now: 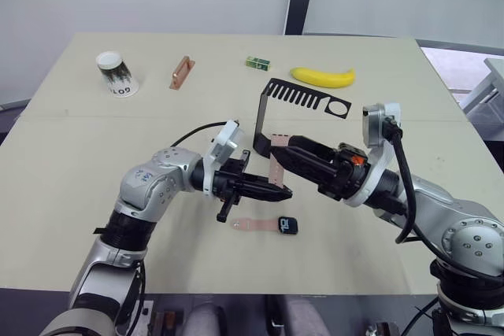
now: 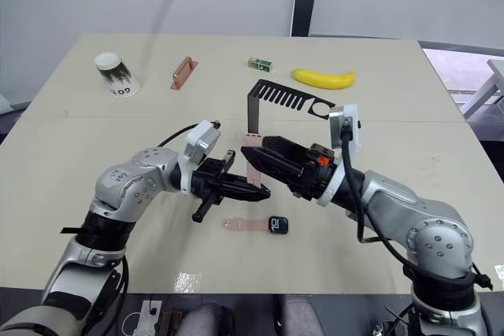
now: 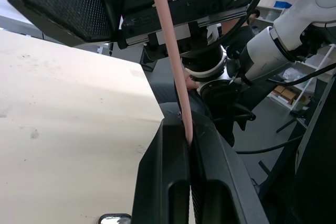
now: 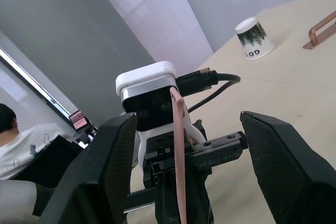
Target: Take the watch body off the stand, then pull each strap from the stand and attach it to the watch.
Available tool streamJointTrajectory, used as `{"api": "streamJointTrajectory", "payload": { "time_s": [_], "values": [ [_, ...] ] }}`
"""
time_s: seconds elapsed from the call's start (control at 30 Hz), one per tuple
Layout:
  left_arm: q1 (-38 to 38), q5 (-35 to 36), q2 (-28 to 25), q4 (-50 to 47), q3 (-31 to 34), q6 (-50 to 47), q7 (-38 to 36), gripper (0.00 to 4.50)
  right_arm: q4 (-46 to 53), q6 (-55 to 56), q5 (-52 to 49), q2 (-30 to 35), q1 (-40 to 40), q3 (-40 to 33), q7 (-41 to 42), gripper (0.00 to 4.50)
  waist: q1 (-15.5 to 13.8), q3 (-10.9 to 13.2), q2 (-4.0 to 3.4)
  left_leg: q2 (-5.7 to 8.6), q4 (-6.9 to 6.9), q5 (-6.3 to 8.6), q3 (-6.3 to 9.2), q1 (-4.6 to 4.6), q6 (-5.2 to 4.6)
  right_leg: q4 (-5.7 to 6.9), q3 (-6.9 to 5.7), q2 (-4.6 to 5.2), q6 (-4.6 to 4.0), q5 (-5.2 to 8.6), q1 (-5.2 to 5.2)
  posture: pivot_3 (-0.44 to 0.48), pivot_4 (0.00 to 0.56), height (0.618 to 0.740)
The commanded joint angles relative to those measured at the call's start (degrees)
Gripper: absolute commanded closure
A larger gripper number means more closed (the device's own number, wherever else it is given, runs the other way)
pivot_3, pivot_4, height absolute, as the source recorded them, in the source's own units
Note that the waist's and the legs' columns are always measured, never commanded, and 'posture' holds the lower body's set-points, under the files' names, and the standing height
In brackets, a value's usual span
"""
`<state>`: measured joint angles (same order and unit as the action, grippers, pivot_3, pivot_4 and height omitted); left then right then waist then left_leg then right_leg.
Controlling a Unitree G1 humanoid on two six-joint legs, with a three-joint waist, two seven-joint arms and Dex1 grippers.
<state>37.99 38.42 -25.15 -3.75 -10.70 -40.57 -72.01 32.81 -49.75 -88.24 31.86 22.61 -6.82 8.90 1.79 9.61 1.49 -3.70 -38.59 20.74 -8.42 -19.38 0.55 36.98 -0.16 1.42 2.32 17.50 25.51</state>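
Straps were found in two places: one strap (image 1: 254, 225) lay flat on the tabletop (image 1: 71, 163), already joined at one end to the watch body (image 1: 287, 226), just below and beside the left fingers (image 1: 277, 192); the second strap (image 1: 276, 161) was held upright between the two grippers. The left fingers were closed on the lower end of that second strap, as confirmed in the left wrist view, where the band (image 3: 173, 56) was seen pinched at the tips. The right fingers (image 4: 181, 145) were spread wide, one on either side of the band (image 4: 179, 145), not touching it. The stand (image 1: 303, 108) stood just beyond the right fingers, empty of watch body.

Risks were judged as follows. The band was gripped by a thin edge only, so it could be pulled out or twisted if the right fingers were closed off-centre. The strap's free end was well apart from the watch body, which lay loose on the tabletop; unrestrained, it could be pushed away during insertion. The already attached strap could be dislodged by a sideways shove.
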Motion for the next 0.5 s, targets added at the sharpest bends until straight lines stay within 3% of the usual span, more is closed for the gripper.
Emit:
{"api": "streamJointTrajectory", "payload": {
  "time_s": [0.03, 0.5],
  "values": [
    [1.1, 0.2, 0.3, -1.1, 0.4, 0.5, 0.0, 4.50, 0.4, 1.3, -0.8, 0.2, 1.1, -0.2, 0.0, 1.25, 0.0, 0.0, 0.00, 0.00, 0.00, 0.00, 0.00, 0.00, 0.00, 0.00, 0.00, 0.00, 0.00, 0.00, 0.00, 0.000, 0.150, 0.740],
    [1.4, 0.3, 0.9, -0.5, 1.5, 0.2, 1.3, 4.50, 0.1, 1.2, 0.1, 0.7, 1.2, 0.3, 1.5, 1.25, 0.0, 0.0, 0.00, 0.00, 0.01, 0.00, 0.00, 0.00, 0.00, 0.00, 0.00, 0.00, 0.00, 0.00, 0.00, 0.000, 0.150, 0.740]
  ]
}}
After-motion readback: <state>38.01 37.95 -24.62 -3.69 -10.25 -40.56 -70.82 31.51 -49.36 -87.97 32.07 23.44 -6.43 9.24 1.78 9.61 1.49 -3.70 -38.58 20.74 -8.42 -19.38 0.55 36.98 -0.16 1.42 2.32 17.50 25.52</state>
